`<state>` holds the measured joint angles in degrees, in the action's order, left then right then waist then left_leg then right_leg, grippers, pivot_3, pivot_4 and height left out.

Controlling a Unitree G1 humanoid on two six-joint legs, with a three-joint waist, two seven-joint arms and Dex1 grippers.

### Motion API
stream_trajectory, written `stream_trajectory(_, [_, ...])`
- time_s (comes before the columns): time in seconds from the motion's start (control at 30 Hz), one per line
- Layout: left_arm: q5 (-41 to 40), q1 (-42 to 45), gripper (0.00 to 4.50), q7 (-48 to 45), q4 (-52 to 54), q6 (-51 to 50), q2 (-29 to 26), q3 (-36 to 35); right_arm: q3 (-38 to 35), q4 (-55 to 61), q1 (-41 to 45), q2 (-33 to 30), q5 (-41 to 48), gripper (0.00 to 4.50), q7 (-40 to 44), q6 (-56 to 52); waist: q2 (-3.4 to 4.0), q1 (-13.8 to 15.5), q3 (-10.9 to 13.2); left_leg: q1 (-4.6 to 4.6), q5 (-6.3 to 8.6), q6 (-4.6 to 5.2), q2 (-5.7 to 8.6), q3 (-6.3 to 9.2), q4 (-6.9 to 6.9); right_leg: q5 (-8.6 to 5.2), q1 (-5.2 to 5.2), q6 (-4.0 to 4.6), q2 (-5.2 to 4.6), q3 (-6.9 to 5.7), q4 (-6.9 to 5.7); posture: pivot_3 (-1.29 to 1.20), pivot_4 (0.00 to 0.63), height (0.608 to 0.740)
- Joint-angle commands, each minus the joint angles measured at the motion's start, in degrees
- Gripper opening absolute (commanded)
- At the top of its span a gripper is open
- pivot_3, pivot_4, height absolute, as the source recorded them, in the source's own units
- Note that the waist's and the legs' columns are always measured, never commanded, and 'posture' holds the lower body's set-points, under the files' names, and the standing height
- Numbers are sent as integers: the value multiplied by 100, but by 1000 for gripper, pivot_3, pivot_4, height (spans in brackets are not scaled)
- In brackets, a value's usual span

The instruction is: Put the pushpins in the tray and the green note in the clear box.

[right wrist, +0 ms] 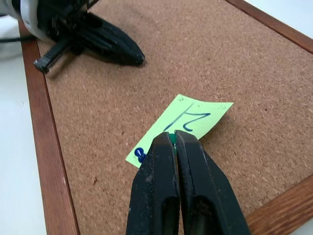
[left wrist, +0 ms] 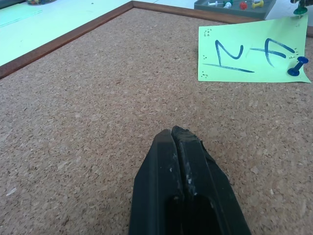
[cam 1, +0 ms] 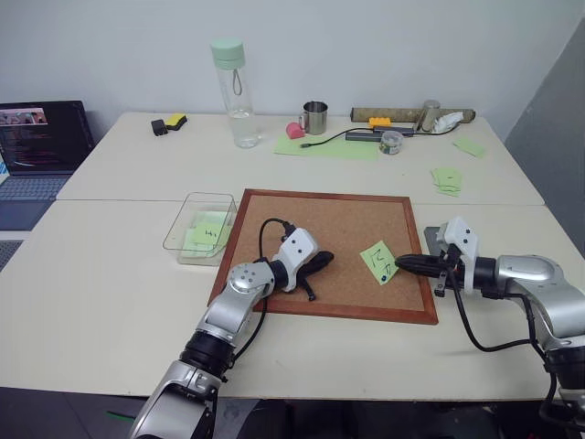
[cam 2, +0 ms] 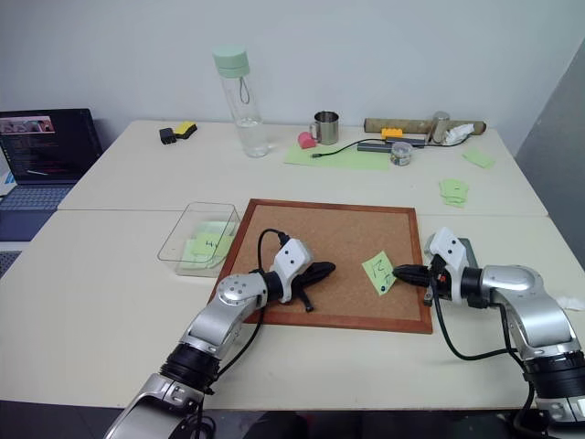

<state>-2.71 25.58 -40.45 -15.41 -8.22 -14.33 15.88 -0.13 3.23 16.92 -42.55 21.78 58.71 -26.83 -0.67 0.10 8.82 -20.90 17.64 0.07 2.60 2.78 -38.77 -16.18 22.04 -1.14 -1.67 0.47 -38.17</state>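
Note:
The green note (cam 1: pixel 377 260) with black scribble lies on the corkboard (cam 1: pixel 338 224), a dark blue pushpin (right wrist: pixel 140 155) stuck through one corner. My right gripper (right wrist: pixel 172 137) is shut on a green pushpin (left wrist: pixel 300 9) at the note's edge. Just behind that gripper sits the dark grey tray (left wrist: pixel 215 7), holding several pins. My left gripper (cam 1: pixel 324 260) rests shut on the cork left of the note, nothing in it. The clear box (cam 1: pixel 179 230) stands off the board's left side with green notes inside.
The board's wooden frame (cam 1: pixel 320 311) runs along the near side. At the back stand a water bottle (cam 1: pixel 233 91), a metal cup (cam 1: pixel 314 117) and a pale green sheet (cam 1: pixel 329 147). Loose green notes (cam 1: pixel 447 179) lie far right, a laptop (cam 1: pixel 41 137) far left.

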Motion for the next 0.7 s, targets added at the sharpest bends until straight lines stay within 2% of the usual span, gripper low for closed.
stream_trajectory(0.03, [208,-161,0,70,-235,-164,-123,42,-356,314,167,-45,208,23,-104,-56,0,-1,0,0,0,0,0,-1,0,0,0,0,0,0,0,0,150,740])
stream_trajectory(0.3, [218,-186,0,59,-203,-170,-133,47,-603,55,169,-149,101,23,-372,-61,0,-3,0,0,0,0,0,0,1,0,0,0,0,-1,0,0,150,740])
stream_trajectory(0.67, [225,-146,0,38,-256,-148,-105,76,-733,-1583,478,-342,-795,23,-1254,313,3,-10,-2,0,0,0,0,-3,2,0,0,0,0,1,0,0,150,740])
stream_trajectory(0.7, [222,-139,0,39,-261,-149,-100,74,-711,-1596,482,-323,-789,230,-1238,272,4,-10,-3,1,0,0,0,-3,2,0,0,0,0,1,0,0,150,740])
